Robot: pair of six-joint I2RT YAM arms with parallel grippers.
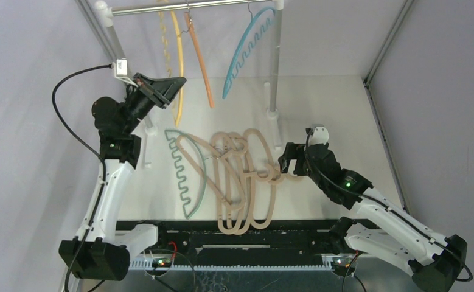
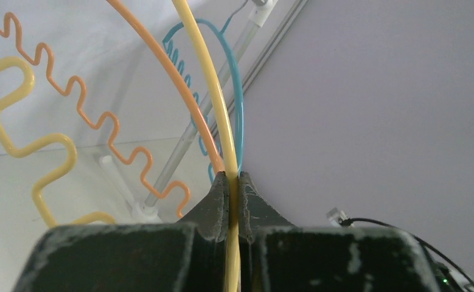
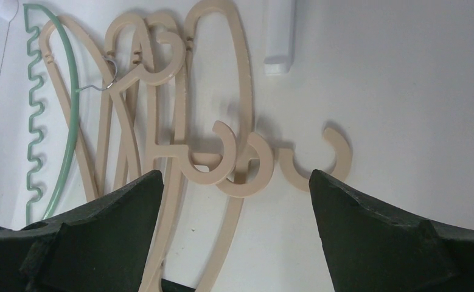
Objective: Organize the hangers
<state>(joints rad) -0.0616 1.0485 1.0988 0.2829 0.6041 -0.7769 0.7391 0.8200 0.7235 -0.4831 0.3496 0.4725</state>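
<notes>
A yellow hanger (image 1: 177,55) is held up near the silver rail (image 1: 191,6), and my left gripper (image 1: 176,82) is shut on its thin bar. In the left wrist view the yellow bar (image 2: 213,91) runs straight between the closed fingers of the left gripper (image 2: 234,179). An orange hanger (image 1: 202,64) and a blue hanger (image 1: 246,45) hang beside it. On the table lie a green hanger (image 1: 182,176) and several overlapping beige hangers (image 1: 246,182). My right gripper (image 1: 285,163) stands open low over the beige hooks (image 3: 249,176), holding nothing.
Silver posts (image 1: 275,67) carry the rail, and their feet stand on the table just behind the beige pile. Grey walls close in on both sides. The arm bases and a black rail run along the near edge.
</notes>
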